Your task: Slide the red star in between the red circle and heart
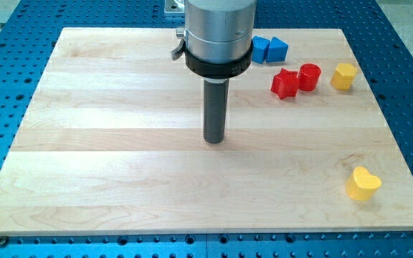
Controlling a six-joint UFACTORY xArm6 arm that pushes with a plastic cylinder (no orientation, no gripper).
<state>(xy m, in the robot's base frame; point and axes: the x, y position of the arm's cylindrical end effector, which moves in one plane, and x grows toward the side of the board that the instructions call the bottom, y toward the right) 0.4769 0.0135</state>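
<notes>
The red star [285, 84] lies at the view's upper right, touching the red circle [309, 77] on its right side. A yellow heart [363, 183] lies at the view's lower right. My tip [214, 140] rests on the board near its middle, well to the left of the red star and below it, touching no block.
Two blue blocks [262, 49] [277, 49] sit side by side near the board's top edge, just right of the arm's body. A yellow block [343, 75] lies right of the red circle. The wooden board [106, 143] rests on a blue perforated table.
</notes>
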